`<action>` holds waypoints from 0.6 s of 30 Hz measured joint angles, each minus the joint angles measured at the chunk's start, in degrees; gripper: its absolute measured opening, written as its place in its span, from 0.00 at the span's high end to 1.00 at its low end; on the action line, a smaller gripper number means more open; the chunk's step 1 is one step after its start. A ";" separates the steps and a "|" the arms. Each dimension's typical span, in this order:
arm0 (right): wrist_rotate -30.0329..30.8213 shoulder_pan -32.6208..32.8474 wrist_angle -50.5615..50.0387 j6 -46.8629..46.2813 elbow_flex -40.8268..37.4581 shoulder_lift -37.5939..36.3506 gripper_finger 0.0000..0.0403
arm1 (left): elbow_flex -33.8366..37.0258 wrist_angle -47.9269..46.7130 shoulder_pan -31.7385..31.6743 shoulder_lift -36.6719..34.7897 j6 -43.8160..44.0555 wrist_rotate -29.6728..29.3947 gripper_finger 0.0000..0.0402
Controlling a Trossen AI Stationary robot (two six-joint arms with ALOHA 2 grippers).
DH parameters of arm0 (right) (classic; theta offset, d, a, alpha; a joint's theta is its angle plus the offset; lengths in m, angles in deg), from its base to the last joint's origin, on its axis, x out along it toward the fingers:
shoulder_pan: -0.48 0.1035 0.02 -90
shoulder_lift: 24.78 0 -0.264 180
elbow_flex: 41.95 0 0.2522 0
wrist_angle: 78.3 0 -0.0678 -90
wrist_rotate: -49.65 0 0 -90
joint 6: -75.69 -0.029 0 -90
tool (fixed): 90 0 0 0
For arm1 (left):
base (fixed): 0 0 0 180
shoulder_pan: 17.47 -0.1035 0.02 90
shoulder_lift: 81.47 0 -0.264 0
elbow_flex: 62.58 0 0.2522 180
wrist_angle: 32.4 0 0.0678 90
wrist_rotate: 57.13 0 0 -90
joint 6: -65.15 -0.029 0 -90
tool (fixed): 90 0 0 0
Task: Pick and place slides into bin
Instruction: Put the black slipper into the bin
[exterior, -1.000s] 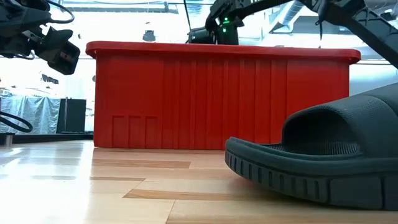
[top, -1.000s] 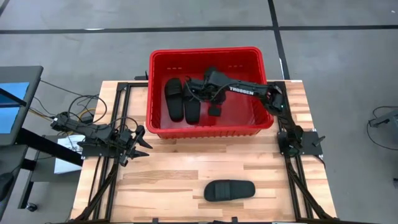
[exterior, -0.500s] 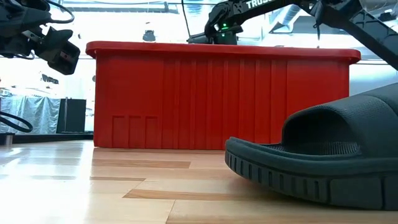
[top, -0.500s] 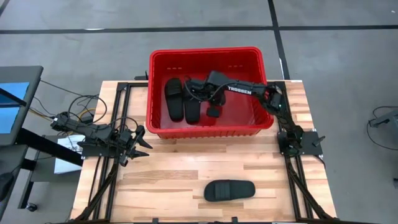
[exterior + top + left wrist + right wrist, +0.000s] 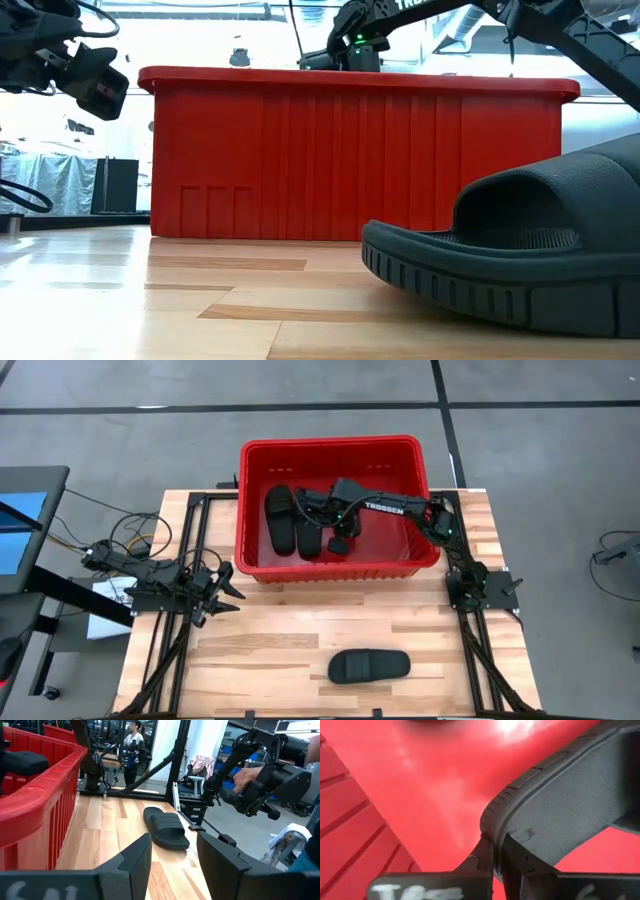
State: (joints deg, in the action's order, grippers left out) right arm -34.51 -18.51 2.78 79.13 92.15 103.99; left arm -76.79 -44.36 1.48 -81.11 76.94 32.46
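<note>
Wooden table (image 5: pixel 300 650) with red bin (image 5: pixel 340 460) at the far middle, long axis left-right. Right arm (image 5: pixel 400 507) reaches from the right table edge over the bin's right rim into the bin; right gripper (image 5: pixel 338 532) sits low in the bin's middle, just right of the slides there. Right wrist view shows its fingers (image 5: pixel 485 857) pressed together, pinching the edge of a slide (image 5: pixel 560 815) by the sole rim, ribbed footbed showing, red bin floor behind. In the high view that held slide is mostly hidden under the gripper, so its direction cannot be told. Two more slides lie side by side in the bin's left half, left one (image 5: pixel 279 515) and right one (image 5: pixel 309 530), long axes running near-far. Fourth slide (image 5: pixel 368 665) lies on the table near the front edge, right of centre, well apart from the bin, long axis left-right, strap side up. Left arm waits at the left table edge; left gripper (image 5: pixel 225 592) hovers near the bin's near-left corner, fingers spread, holding nothing.
</note>
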 joint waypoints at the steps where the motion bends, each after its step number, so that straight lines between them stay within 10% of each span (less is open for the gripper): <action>1: 0.01 -0.18 0.13 0.00 0.00 0.00 1.00 | 0.01 0.02 0.00 0.00 0.00 0.01 0.63; 18: 0.12 -2.03 0.76 1.71 0.00 -0.02 0.95 | -0.01 0.00 -0.01 0.00 0.00 0.01 0.63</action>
State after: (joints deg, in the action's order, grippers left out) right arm -34.39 -20.54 3.54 80.84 92.15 103.97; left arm -76.80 -44.36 1.47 -81.11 76.94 32.47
